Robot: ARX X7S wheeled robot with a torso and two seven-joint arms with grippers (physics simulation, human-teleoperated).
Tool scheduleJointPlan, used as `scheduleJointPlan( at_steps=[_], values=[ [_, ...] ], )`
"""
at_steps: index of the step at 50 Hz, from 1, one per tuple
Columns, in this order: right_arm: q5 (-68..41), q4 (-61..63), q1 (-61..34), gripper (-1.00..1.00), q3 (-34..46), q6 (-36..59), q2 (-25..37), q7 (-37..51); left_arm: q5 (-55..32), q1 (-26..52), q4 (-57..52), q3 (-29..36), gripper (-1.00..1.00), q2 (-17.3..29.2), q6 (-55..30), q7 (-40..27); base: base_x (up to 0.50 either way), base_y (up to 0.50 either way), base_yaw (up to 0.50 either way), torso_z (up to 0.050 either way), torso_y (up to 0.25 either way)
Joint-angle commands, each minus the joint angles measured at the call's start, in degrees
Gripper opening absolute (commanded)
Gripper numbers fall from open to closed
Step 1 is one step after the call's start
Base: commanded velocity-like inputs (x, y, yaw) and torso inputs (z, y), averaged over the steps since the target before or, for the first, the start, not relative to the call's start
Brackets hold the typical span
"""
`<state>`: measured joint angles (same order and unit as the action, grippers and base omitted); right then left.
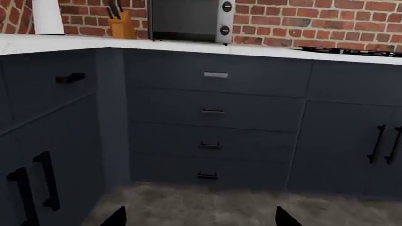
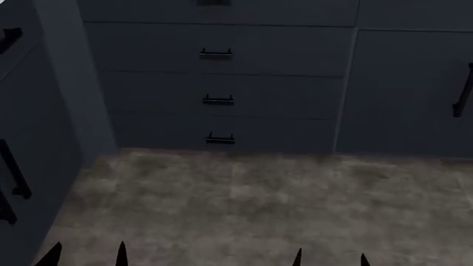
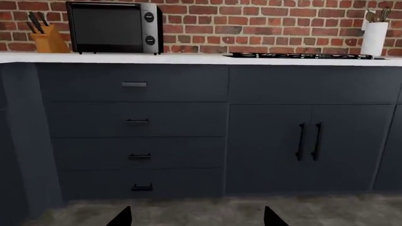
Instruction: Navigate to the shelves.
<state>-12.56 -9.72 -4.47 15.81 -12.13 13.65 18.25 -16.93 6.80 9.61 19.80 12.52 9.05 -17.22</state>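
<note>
The head view takes in only the lower part of a dark blue drawer stack (image 2: pixel 219 83), the stone-grey floor (image 2: pixel 251 205) in front of it, and four black fingertip points along the bottom edge. The two wrist views look higher and add what the head camera misses: a white bench (image 3: pixel 188 59) running above the drawer stack, a red brick wall (image 3: pixel 264 23) behind it, and a toaster oven (image 3: pixel 114 27) standing on the bench straight above the drawer stack. Beside the toaster oven, toward the inner corner, stands a knife block (image 1: pixel 121 23). Both wrist views show the cooktop (image 3: pixel 301 55) on the far side of the toaster oven, with a white utensil holder (image 3: pixel 375 35) beyond it in the right wrist view alone, and a double-door cabinet (image 3: pixel 311 141) next to the drawer stack.

The shelves named in the task appear in none of the three views, so their place and the way they run cannot be told.

The left gripper (image 1: pixel 197 217) and right gripper (image 3: pixel 197 217) both show two tips spread wide, released, with nothing between them.

A second run of cabinets (image 1: pixel 44 141) meets the drawer stack at a right angle on the robot's left, closing that corner. Bare floor lies between the grippers and the drawer stack.
</note>
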Motion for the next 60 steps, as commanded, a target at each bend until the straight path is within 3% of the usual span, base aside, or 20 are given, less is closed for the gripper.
scheduleJointPlan(
  at_steps=[1,60],
  values=[
    [-0.07,-0.50,-0.22,1.00,0.23,-0.45,0.02,0.12,-0.20,0.29,0.66,0.18,1.00,0.04,0.45,0.09,0.02,-0.47,0.00,0.000,0.000],
    [-0.71,-0.60,-0.33,1.00,1.30,-0.94,1.00,1.05,-0.75,0.56,0.71,1.54,1.00,0.54,0.92,-0.88,0.02,-0.47,0.00,0.000,0.001]
  ],
)
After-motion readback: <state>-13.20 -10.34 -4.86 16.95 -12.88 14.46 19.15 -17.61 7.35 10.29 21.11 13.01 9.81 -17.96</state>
